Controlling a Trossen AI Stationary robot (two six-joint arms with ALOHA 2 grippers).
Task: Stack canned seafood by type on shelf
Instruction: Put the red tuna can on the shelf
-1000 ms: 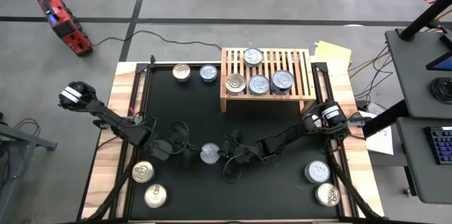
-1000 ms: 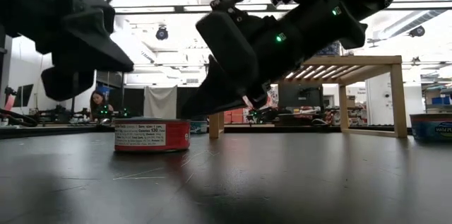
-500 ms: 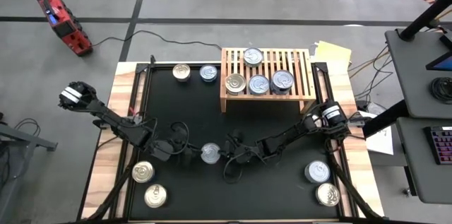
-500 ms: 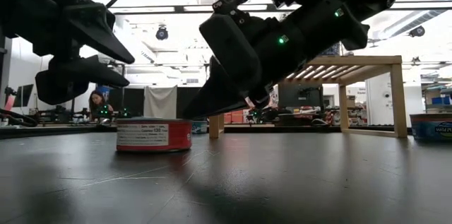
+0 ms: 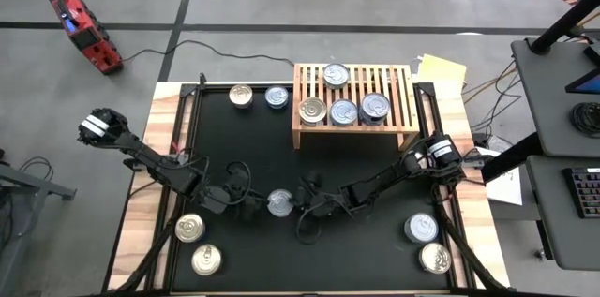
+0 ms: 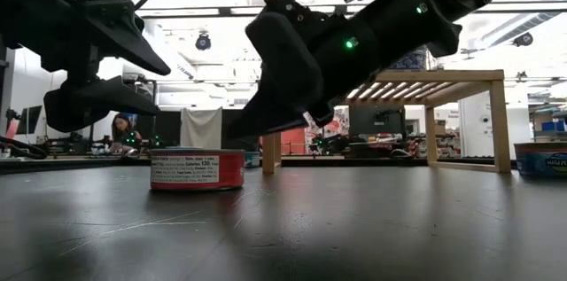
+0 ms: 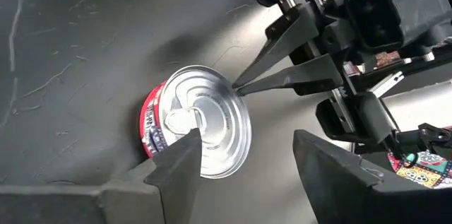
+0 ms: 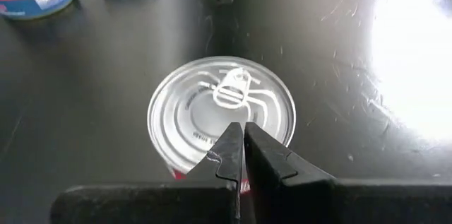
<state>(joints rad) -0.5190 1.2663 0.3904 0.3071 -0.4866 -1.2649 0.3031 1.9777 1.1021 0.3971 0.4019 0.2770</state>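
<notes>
Left gripper [image 5: 255,205] fingers spread; right gripper [image 5: 298,206] fingers pressed together, both low mid-table.

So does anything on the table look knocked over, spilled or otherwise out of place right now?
Nothing is spilled, tipped or dented. Every tin in view sits flat, lid up. The one oddity: the red-labelled can at mid-mat sits between both grippers, the right gripper shut with its tips at the lid's rim, the left gripper open beside it.
</notes>
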